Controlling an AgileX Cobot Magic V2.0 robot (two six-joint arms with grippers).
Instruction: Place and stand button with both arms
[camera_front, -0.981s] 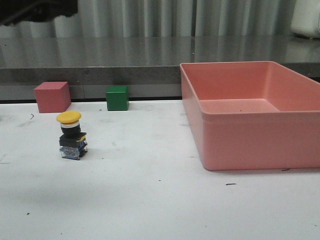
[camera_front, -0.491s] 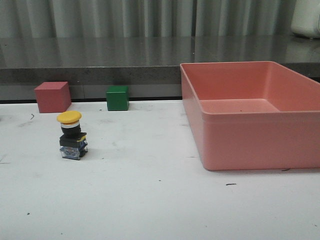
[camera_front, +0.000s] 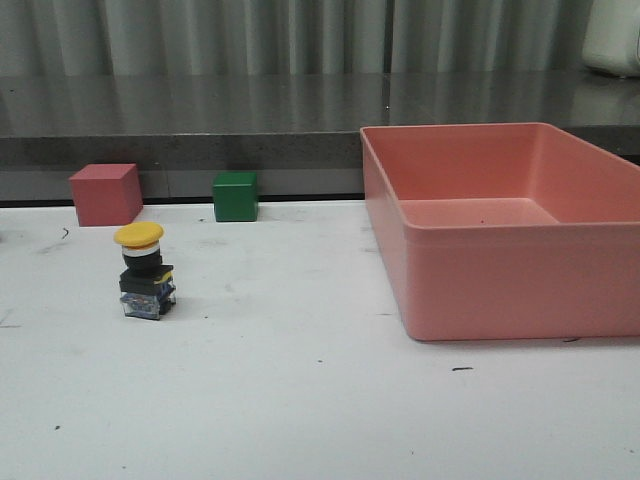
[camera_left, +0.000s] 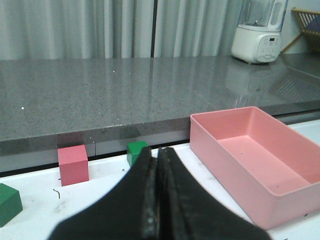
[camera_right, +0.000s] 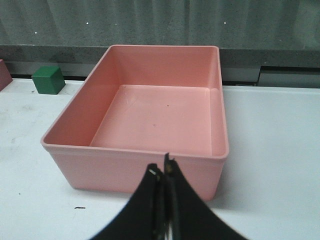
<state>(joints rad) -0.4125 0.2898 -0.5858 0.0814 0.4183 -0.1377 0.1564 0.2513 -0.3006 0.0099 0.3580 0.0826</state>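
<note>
left pincer (camera_left: 159, 165): fingers pressed together, holding nothing
right pincer (camera_right: 162, 172): fingers together, empty
button (camera_front: 143, 270): upright on tabletop (camera_front: 300, 400), left of pink bin (camera_front: 500, 290), near cubes

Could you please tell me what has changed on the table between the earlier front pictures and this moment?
A dark arm part seen at the upper left edge of the front view a second ago has left the frame. Nothing else moved: the yellow-capped push-button stands upright on the white table, apart from the pink cube, the green cube and the empty pink plastic bin.
</note>
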